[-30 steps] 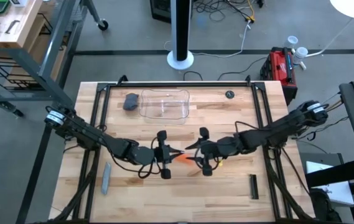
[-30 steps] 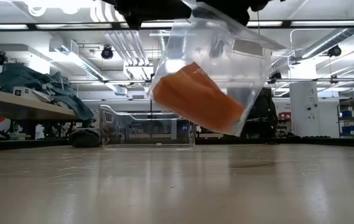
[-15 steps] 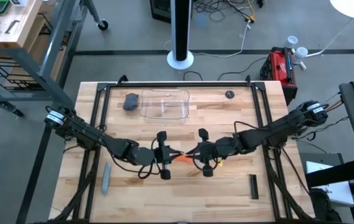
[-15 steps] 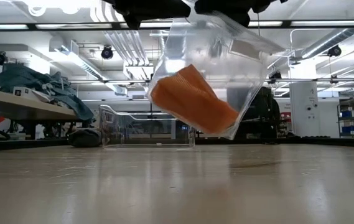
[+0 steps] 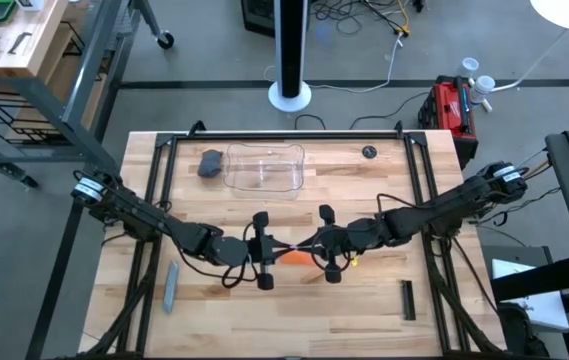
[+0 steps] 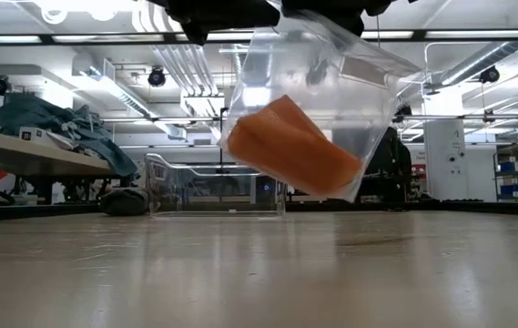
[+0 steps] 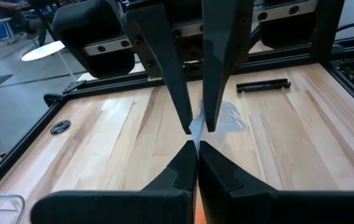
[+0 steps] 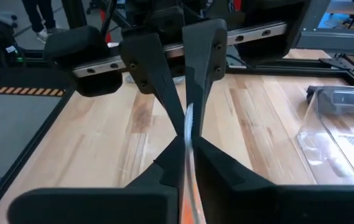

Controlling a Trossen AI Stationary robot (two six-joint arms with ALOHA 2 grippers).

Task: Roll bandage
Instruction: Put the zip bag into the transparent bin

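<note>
- right gripper (image 5: 311, 243) was spread open a second ago, fingertips apart around the top of the bag (image 6: 318, 100). Now they're pinched together on it, right up against the left gripper (image 5: 282, 246)
- in the high view it stayed in place and just closed its fingers, so the gap between the two is gone
- bandage (image 6: 292, 148) inside the bag shifted a little in the low view. It swung up and left half a second back, now it's settled again, tilted, low end toward the bag's bottom right corner
</note>
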